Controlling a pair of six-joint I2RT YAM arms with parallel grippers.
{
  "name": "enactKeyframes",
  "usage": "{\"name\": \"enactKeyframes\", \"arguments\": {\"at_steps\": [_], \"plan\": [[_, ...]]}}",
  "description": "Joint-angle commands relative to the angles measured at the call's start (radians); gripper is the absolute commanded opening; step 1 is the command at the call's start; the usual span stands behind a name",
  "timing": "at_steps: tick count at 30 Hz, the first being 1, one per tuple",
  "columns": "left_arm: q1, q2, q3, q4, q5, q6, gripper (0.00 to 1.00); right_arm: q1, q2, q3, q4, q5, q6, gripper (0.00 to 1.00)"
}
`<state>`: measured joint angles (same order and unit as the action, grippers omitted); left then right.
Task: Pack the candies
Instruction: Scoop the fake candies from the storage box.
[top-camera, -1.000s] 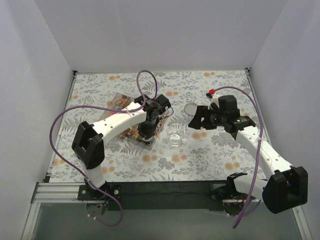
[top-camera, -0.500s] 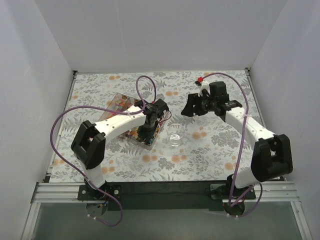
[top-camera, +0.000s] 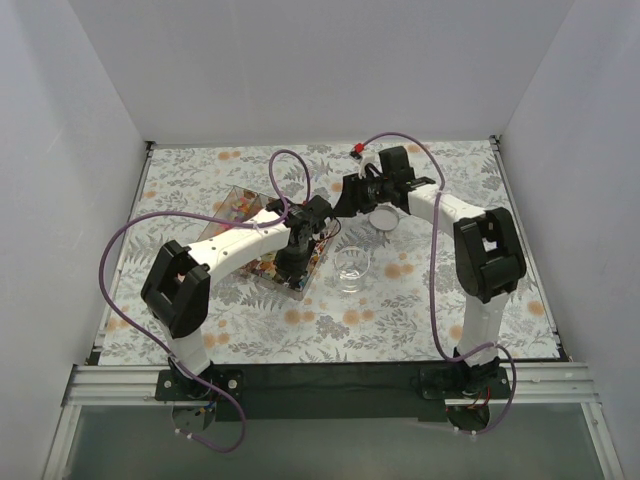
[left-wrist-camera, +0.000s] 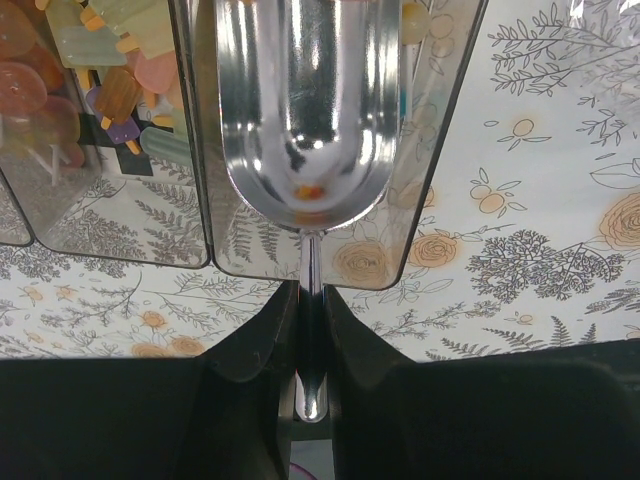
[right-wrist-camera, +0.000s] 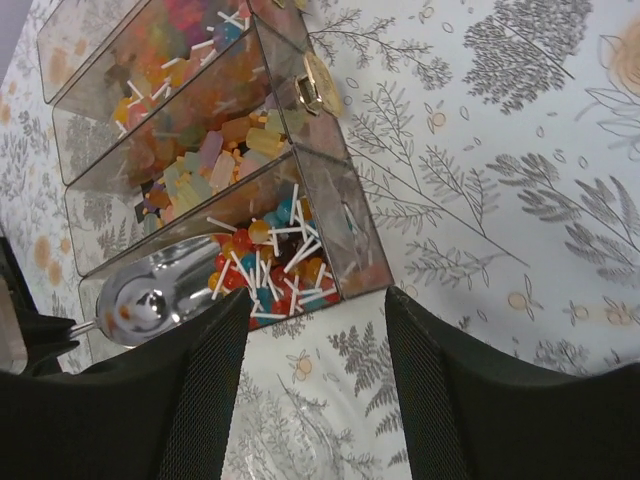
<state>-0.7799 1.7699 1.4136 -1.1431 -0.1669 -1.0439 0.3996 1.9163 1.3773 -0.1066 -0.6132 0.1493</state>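
The candies (right-wrist-camera: 262, 252), small coloured sweets and white-stick lollipops, fill a clear compartment box (top-camera: 262, 232). More candies (left-wrist-camera: 110, 62) show through the box in the left wrist view. My left gripper (left-wrist-camera: 312, 335) is shut on the thin handle of a metal scoop (left-wrist-camera: 305, 100), whose bowl sits in the box's end compartment and holds only a small orange spot. The scoop (right-wrist-camera: 150, 297) lies beside the lollipops. In the top view my left gripper (top-camera: 295, 255) is over the box's near end. My right gripper (right-wrist-camera: 318, 300) hangs open and empty over the cloth beside the box, and sits right of it (top-camera: 345, 198) from above.
A clear glass cup (top-camera: 351, 270) stands right of the box and shows at the bottom edge (right-wrist-camera: 300, 445) of the right wrist view. A round lid (top-camera: 384, 218) lies just behind the cup, under the right arm. The flowered tablecloth (top-camera: 440, 300) covers the table inside white walls.
My right arm has swung left and away from me, from beside the cup to near the box, and its jaws have narrowed a little. The left arm has barely moved.
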Motion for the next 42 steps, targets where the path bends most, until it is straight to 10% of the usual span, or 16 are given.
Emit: {"name": "enactKeyframes", "arguments": {"at_steps": [1,8,28,42], "plan": [[0.008,-0.03,0.031,-0.001,0.027,0.005,0.0,0.022,0.077,0.091,0.05,-0.085,-0.014,0.62],[0.01,-0.004,0.067,-0.018,0.029,0.008,0.0,0.041,0.168,0.134,0.093,-0.14,0.021,0.57],[0.037,0.137,0.176,-0.035,0.05,0.042,0.0,0.059,0.211,0.131,0.094,-0.184,0.01,0.02],[0.056,0.226,0.209,0.057,0.07,0.048,0.0,0.079,0.202,0.106,0.094,-0.18,-0.002,0.01]]}}
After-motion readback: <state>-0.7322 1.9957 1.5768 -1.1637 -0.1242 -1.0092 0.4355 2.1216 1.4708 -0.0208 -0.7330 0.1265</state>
